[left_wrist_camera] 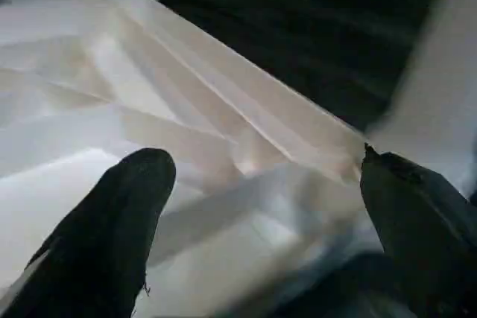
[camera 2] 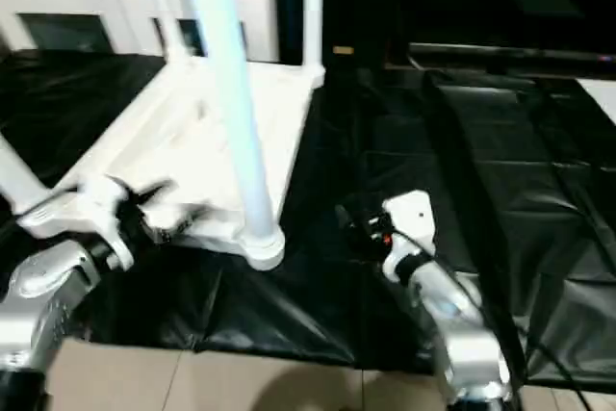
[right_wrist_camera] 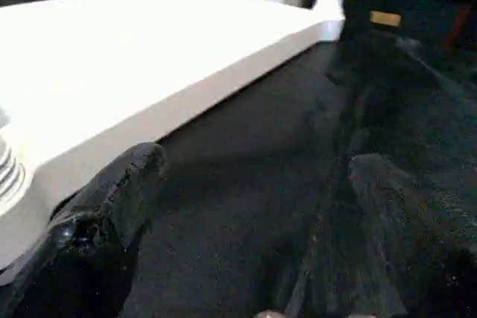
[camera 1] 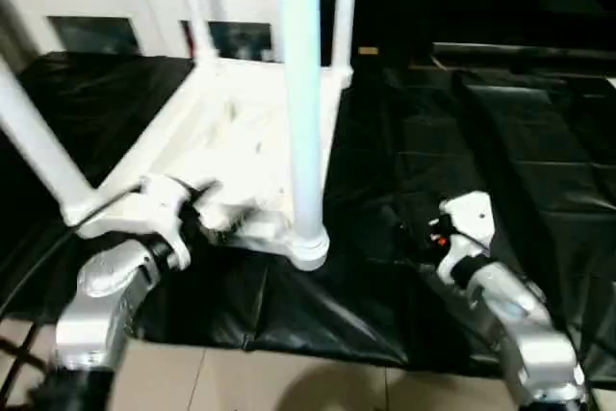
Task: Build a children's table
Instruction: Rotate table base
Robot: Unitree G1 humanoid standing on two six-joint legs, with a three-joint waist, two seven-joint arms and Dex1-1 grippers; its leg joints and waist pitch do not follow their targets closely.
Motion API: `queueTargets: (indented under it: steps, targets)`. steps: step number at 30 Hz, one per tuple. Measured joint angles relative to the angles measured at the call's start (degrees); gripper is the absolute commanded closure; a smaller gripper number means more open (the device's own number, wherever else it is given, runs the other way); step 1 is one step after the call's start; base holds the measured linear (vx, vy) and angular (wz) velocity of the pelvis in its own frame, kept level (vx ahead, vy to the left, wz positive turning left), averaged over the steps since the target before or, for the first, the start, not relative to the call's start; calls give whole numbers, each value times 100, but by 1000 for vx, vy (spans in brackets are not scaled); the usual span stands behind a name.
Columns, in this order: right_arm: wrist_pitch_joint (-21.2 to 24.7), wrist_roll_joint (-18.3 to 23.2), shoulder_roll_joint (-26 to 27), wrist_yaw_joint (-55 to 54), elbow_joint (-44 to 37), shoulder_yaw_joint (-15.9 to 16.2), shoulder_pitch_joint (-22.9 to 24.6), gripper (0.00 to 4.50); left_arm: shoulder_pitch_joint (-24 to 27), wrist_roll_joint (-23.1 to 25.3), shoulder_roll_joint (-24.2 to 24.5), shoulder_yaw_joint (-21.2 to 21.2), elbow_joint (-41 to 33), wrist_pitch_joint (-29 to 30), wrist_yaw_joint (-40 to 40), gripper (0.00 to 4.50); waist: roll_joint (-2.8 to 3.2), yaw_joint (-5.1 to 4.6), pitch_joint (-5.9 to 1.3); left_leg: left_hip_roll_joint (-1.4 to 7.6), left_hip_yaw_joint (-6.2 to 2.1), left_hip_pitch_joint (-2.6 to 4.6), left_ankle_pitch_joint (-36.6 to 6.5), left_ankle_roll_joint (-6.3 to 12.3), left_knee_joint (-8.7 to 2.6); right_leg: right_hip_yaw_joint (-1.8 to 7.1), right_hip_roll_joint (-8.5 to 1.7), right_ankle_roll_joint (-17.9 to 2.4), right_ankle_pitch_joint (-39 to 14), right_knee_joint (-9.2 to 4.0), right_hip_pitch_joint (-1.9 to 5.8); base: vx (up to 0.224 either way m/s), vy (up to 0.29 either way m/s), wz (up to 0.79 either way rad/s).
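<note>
Upside down on the black sheet (camera 1: 404,267): white tabletop (camera 1: 241,132), underside up, raised rim all round, long axis running away from the robot and slightly toward its right. Four tube legs standing up from the corner sockets: near right leg (camera 1: 300,93) seated in the near right socket (camera 1: 308,249), near left leg (camera 1: 38,146) leaning outward to the left, far left leg (camera 1: 189,7) and far right leg (camera 1: 345,7) upright by the white cabinet (camera 1: 96,16) behind. All four apparently seated, though how deep cannot be read through the blur.

At the near short rim, between the two near legs: left gripper (left_wrist_camera: 261,221), black fingers (left_wrist_camera: 112,236) spread wide, the ribbed underside and rim edge lying between them, probably not yet pinched. Clearly the nearer arm for any push, lift or flip from this end.

Out on the sheet beside the tabletop's long right side, just past the near right socket: right gripper (right_wrist_camera: 246,221), fingers parted wide over bare black sheet, nothing held, rim wall lying off to one side of the jaws and running away along the long axis. Needs to swing in toward that wall to take it.
</note>
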Motion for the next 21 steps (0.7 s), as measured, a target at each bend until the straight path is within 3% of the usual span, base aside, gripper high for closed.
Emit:
queueTargets:
  steps: [4, 6, 13, 19, 21]
  targets:
    - [-25, 47, -146, 460, 330, 36, -250, 7, -481, 237, 392, -381, 789, -416, -999, 0, -10, 1, 4, 4, 8, -11, 15, 6, -2, -1, -1, 0, 8, 2, -6, 0, 0, 0]
    - [-76, 99, -423, 970, 547, 91, -491, 0, -932, 517, 623, -596, 1436, -797, -1590, 36, -30, 14, 12, 6, 9, -14, 27, 12, -6, -5, -3, 0, 10, 2, -8, 0, 0, 0]
    - [-187, 222, -799, 2055, 666, 487, -623, 0, -1910, 1040, 543, -1059, 2569, -1396, -2113, 79, -73, 124, 25, 13, 66, -18, 75, 76, -30, -10, -28, 0, -3, -19, -22, 0, 0, 0]
    - [-141, 302, -1051, 2710, 612, 693, -652, 0, -2640, 1475, 377, -1465, 3506, -1775, -2327, 124, -3, 195, 26, 34, 139, -20, 74, 85, -30, -10, -51, -1, -2, -25, -34, 0, 0, 0]
    - [-139, 313, -1096, 2896, 527, 775, -653, 0, -2821, 1595, 274, -1538, 3894, -1918, -2446, 145, 93, 202, 43, 39, 145, -20, 63, 77, -18, -13, -52, -5, 1, -31, -27, 0, 0, 0]
